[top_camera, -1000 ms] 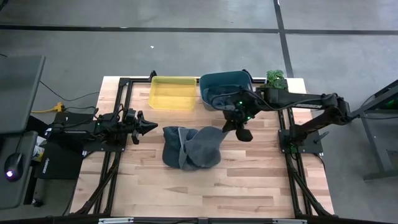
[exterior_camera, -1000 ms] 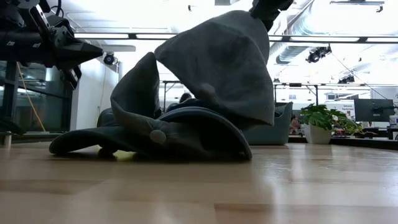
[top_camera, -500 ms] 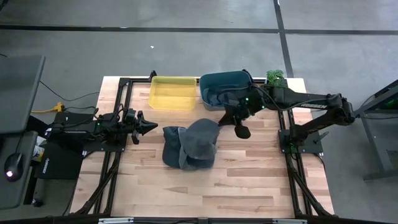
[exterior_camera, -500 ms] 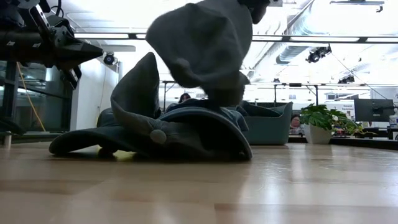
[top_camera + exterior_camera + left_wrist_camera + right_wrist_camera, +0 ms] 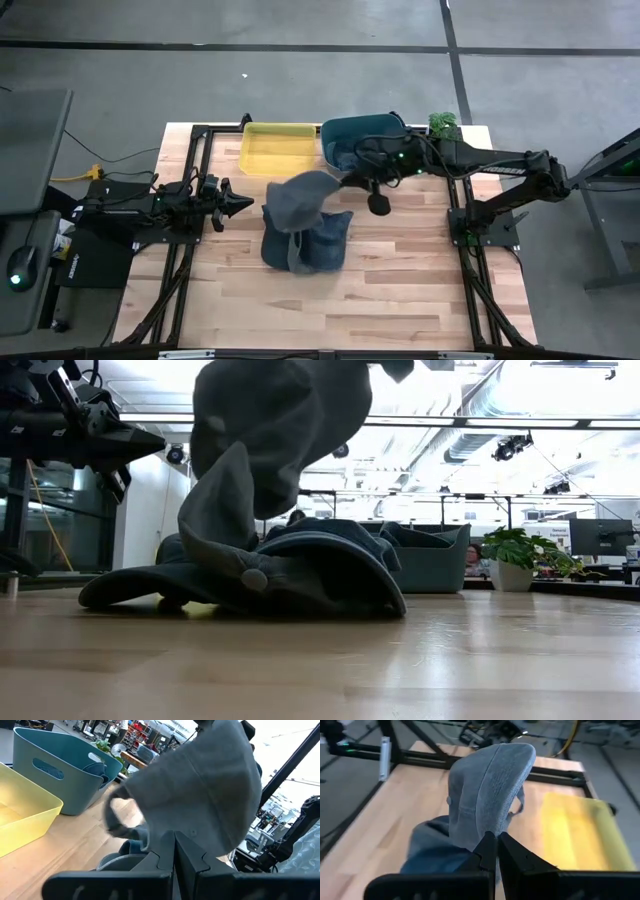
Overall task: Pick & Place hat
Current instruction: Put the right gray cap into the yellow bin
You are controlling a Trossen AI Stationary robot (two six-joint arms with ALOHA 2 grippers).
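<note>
Hat (image 5: pixel 300 197) hanging clamped in our right gripper (image 5: pixel 345 178); we're carrying it mid-air above pile (image 5: pixel 305 248), bin (image 5: pixel 365 135) placement pending.

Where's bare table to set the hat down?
Free: the near half of the table below the hat pile, and the strip right of it. Yellow bin looks empty. Crowded: the pile, blue bin, and where the right end effector holds the hat.
</note>
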